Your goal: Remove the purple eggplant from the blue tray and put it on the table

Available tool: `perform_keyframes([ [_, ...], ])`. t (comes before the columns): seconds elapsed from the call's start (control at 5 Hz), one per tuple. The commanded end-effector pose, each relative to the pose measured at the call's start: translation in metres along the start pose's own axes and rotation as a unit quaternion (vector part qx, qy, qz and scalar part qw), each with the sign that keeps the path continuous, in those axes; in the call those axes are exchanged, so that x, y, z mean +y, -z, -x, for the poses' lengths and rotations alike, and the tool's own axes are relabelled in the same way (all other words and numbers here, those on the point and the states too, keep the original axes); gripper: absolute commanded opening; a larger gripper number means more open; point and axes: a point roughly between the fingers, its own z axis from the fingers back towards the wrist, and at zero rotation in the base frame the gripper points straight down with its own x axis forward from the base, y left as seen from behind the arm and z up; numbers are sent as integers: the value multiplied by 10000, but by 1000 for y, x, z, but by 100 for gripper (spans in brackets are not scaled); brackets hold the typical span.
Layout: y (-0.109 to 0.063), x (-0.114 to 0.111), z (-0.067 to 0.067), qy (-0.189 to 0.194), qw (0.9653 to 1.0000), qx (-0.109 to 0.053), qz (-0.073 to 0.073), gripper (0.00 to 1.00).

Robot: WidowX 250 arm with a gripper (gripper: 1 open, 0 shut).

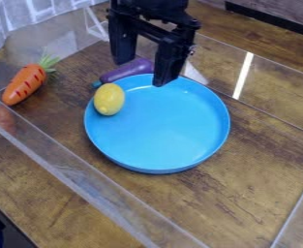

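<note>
The purple eggplant (125,72) lies at the far left rim of the blue tray (166,131), partly hidden behind my gripper's fingers. My black gripper (146,64) points straight down over it, open, with one finger (120,48) at the middle and the other (170,60) to the right of the eggplant. I cannot tell whether the fingers touch it. A yellow lemon (108,99) rests inside the tray just in front of the eggplant. The tray stands on the glossy brown wooden table (263,184).
An orange carrot (26,83) with a green top lies on the table at the left. A clear plastic barrier runs along the table's front and left sides.
</note>
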Motion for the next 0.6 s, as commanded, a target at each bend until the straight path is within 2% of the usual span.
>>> perform_keyframes([
  [0.0, -11, 0, -7, 107, 9996, -265, -29, 100],
  [0.4, 0, 6, -15, 171, 9996, -223, -44, 100],
])
